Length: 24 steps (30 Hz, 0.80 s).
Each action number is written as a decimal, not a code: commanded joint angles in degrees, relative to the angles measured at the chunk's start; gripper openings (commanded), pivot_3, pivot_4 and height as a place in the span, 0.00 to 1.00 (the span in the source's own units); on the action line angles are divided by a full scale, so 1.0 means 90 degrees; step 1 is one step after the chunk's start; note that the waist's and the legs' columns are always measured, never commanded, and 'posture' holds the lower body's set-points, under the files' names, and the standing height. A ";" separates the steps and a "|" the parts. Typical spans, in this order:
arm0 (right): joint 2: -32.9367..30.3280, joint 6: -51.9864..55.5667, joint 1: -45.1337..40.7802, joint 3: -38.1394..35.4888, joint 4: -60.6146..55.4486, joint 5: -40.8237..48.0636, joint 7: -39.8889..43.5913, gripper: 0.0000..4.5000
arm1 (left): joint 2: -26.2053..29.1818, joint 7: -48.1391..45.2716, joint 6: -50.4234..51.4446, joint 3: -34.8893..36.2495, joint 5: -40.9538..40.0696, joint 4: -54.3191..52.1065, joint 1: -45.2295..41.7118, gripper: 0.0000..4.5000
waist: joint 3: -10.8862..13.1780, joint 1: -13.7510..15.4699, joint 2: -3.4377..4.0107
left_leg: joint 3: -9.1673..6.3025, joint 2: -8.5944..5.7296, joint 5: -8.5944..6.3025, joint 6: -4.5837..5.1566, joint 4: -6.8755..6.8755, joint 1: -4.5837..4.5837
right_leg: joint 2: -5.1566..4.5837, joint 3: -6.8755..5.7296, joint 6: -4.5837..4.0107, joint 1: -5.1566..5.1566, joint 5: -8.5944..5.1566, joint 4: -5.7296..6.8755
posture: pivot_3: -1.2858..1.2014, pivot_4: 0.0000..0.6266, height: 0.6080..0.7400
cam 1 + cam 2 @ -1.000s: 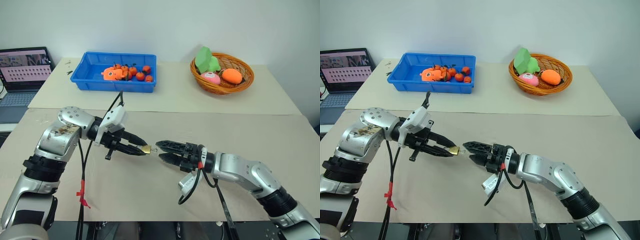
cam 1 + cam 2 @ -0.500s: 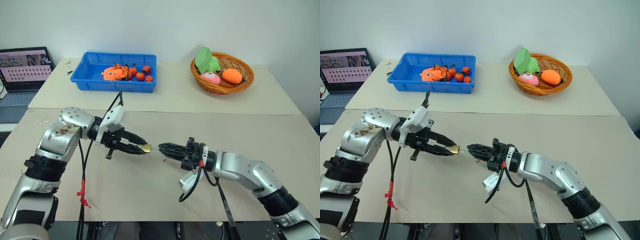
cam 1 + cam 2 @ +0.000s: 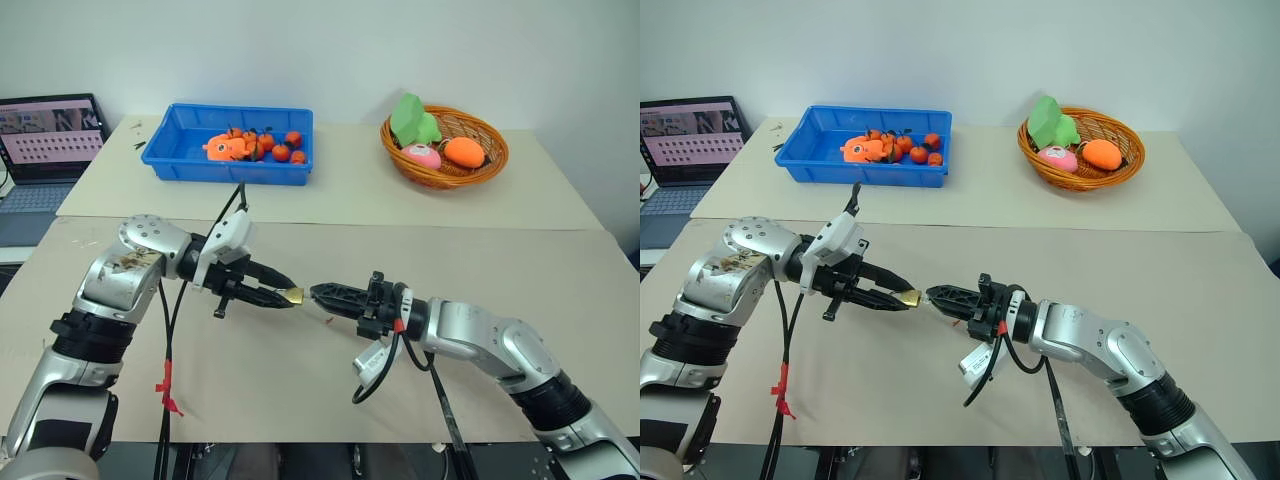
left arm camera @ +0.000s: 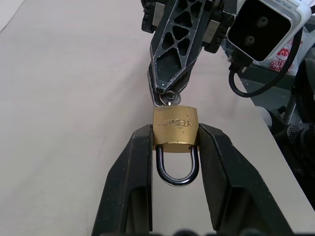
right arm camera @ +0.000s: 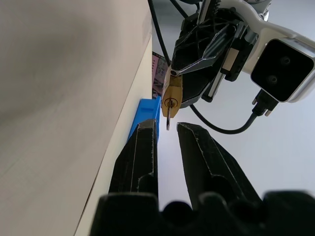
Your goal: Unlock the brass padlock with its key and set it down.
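- We see the brass padlock (image 4: 175, 129) held above the table (image 3: 300, 380), clamped between the left hand's (image 4: 174, 147) two fingers, shackle pointing back toward that wrist.
- A key (image 5: 168, 118) sticks out of the padlock's keyhole.
- The right hand (image 3: 318, 293) faces it tip to tip; its fingers stand narrowly apart around the key, and we cannot tell if they grip it.

place: lab | cues: paper-covered tables (image 3: 400, 215); laptop (image 3: 45, 140); toy-filled blue bin (image 3: 190, 150)
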 commanded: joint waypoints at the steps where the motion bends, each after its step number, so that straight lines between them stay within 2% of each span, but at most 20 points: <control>1: 0.0013 -0.0036 -0.0013 -0.0214 -0.0202 0.0151 -0.0020 0.23 | 0.0005 0.0034 -0.0029 0.0076 -0.0046 -0.0094 -0.0102 0.18 | 0.0000 0.0000 0.0000 | 0.0000 0.0000 0.0000 0.0000 0.0000 0.0000 | 0.0000 0.0000 0.0000 0.0000 0.0000 0.0000 | 0.52 0.24 1.00; 12: 0.0056 -0.0035 -0.0013 -0.0162 -0.0192 0.0148 0.0013 0.23 | 0.0026 0.0075 0.0041 0.0087 -0.0094 -0.0208 -0.0068 0.18 | 0.0000 -0.0001 0.0000 | 0.0000 0.0000 0.0000 0.0000 0.0000 0.0000 | 0.0000 0.0000 0.0000 0.0000 0.0000 0.0000 | 0.52 0.24 1.00; 16: 0.0076 -0.0027 -0.0009 -0.0151 -0.0193 0.0146 0.0027 0.02 | 0.0043 0.0092 0.0059 0.0090 -0.0108 -0.0231 -0.0062 0.18 | 0.0000 -0.0001 0.0000 | 0.0000 0.0000 0.0000 0.0000 0.0000 0.0000 | 0.0000 0.0000 0.0000 0.0000 0.0000 0.0000 | 0.52 0.24 1.00; 24: 0.0114 -0.0033 0.0001 -0.0137 -0.0201 0.0133 0.0046 0.02 | 0.0055 0.0110 0.0085 0.0093 -0.0127 -0.0261 -0.0048 0.18 | 0.0000 0.0000 0.0000 | 0.0000 0.0000 0.0000 0.0000 0.0000 0.0000 | 0.0000 0.0000 0.0000 0.0000 0.0000 0.0000 | 0.52 0.24 1.00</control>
